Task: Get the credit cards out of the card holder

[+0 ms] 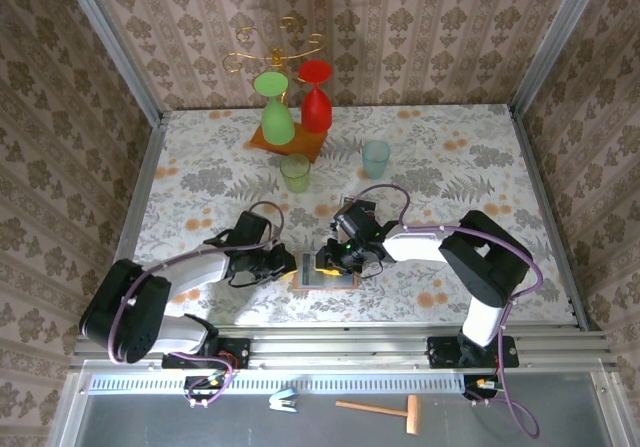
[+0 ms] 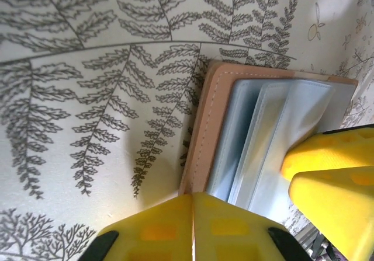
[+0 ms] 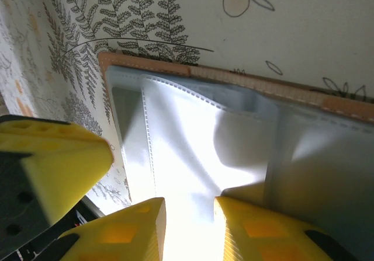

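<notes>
One card holder (image 1: 328, 278) lay open on the surface (image 1: 450, 167) between the arms, judged light, floppy, slick-sleeved, best held by its stiffer tan cover edge; left pincer (image 2: 193, 199) closed at that edge, right pincer (image 3: 188, 208) narrowly parted over a sleeve, its grip beyond telling

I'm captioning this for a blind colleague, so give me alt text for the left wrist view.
An open card holder, tan outside with grey-blue clear sleeves, lies on a fern-print tablecloth. The left gripper, yellow fingers together, sits at its near edge; the right gripper's yellow fingers cover the sleeves' right side.
</notes>
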Action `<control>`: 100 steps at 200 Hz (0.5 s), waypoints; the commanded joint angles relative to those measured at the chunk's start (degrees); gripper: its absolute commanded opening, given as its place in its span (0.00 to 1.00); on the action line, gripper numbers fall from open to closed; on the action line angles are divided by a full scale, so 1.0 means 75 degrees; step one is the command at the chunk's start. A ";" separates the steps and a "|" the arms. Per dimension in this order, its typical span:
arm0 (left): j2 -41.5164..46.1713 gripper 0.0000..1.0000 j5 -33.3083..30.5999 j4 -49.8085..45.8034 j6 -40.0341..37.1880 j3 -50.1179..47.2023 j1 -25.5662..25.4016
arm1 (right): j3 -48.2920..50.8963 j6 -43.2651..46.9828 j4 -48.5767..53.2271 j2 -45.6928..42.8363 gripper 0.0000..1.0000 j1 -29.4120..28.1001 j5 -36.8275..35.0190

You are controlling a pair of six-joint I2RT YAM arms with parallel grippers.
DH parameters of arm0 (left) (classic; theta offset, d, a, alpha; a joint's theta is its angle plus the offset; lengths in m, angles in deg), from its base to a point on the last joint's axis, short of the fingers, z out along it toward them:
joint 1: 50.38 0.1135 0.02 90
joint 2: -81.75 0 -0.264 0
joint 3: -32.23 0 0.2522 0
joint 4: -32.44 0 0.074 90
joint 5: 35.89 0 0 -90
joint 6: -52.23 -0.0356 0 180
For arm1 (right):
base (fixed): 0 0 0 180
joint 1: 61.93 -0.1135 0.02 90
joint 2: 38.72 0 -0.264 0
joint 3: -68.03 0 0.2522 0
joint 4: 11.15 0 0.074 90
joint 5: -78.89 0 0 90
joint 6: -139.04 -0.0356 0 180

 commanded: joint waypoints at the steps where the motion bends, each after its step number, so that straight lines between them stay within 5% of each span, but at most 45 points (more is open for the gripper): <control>1: 0.0394 0.16 -0.0121 -0.0225 0.0198 0.0381 -0.0214 | 0.0309 -0.0215 -0.0511 -0.0120 0.28 0.0072 0.0214; 100: -0.0354 0.28 -0.0449 0.0296 0.0911 0.0691 -0.0898 | 0.0730 -0.0492 -0.1383 0.0035 0.28 0.0262 0.0606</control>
